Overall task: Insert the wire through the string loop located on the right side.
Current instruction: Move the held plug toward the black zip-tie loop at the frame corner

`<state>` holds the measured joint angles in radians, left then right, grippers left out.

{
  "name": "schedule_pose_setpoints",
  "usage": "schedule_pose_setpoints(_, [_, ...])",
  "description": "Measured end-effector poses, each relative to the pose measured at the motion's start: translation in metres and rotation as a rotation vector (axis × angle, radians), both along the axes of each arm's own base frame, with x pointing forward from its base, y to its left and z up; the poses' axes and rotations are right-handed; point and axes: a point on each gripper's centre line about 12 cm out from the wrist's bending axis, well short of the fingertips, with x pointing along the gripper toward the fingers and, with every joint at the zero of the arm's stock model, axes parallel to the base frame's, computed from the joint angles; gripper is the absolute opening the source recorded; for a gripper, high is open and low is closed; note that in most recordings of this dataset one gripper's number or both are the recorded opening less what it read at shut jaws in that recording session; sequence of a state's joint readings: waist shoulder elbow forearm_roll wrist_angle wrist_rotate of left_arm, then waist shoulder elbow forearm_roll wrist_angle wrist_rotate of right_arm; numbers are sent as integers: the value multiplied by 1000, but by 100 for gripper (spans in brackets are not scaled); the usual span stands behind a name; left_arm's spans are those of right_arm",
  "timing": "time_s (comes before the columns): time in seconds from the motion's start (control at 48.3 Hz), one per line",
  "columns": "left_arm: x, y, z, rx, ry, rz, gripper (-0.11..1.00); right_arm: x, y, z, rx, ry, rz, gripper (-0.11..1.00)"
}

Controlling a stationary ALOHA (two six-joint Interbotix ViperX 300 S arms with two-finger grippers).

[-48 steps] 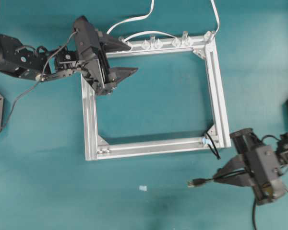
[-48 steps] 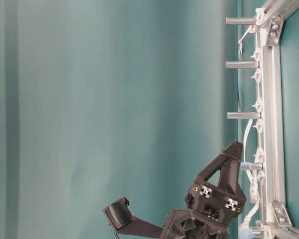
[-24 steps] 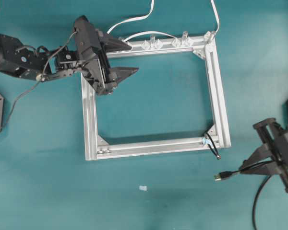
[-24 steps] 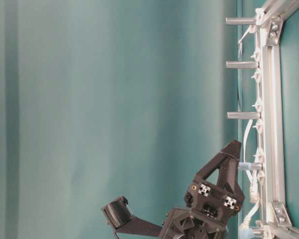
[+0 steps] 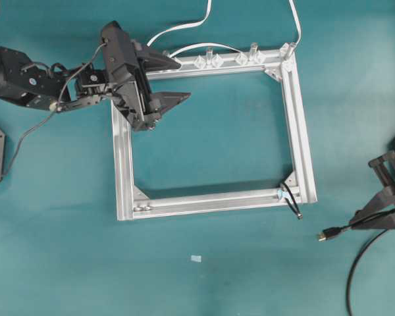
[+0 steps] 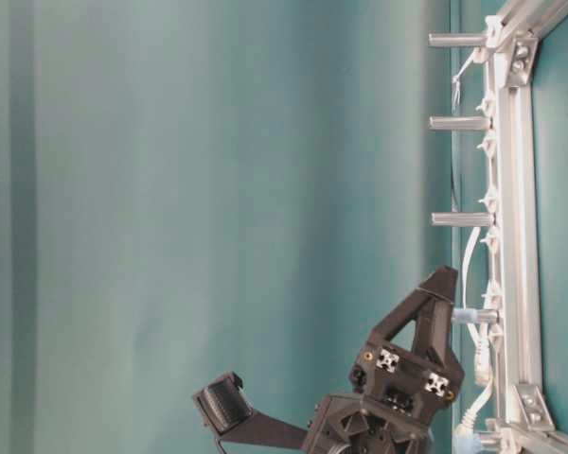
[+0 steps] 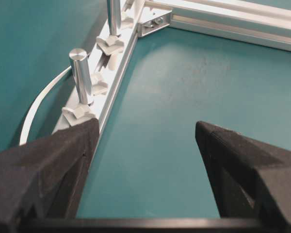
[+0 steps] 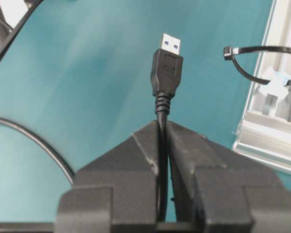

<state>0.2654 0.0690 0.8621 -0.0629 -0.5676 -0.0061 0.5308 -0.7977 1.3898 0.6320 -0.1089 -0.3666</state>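
The right gripper [image 8: 162, 141] had its jaws clenched on the wire [image 8: 161, 145], just behind the plug [image 8: 167, 68]. The plug stuck straight out ahead of the jaws, metal tip foremost, above the teal surface [image 5: 204, 283]. Ahead of the jaws and off to their right hung the string loop [image 8: 252, 60], tied at the corner of the silver frame [image 8: 266, 131]; the plug tip stood near it but clearly apart, not inside it. In the overhead view the right gripper [image 5: 375, 220] sat at the picture's right edge, the plug [image 5: 327, 234] pointing left and slightly down, below the frame's lower right corner, where the loop [image 5: 291, 201] dangled. The rest of the wire curved away behind the jaws.

The left gripper [image 7: 145, 145] hovered over the frame's far corner with its jaws spread wide, grasping nothing, the upright metal pegs [image 7: 81, 75] just outside its left finger.
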Motion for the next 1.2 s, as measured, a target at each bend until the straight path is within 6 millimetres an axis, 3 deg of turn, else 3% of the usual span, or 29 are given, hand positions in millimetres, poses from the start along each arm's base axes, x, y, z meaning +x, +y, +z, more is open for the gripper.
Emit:
schedule_pose_setpoints(0.476, [1, 0, 1, 1, -1, -1, 80, 4, -33, -18, -28, 51, -183, 7])
schedule_pose_setpoints(1.201, [1, 0, 1, 2, -3, -1, 80, 3, -44, -22, -33, 57, -241, 7])
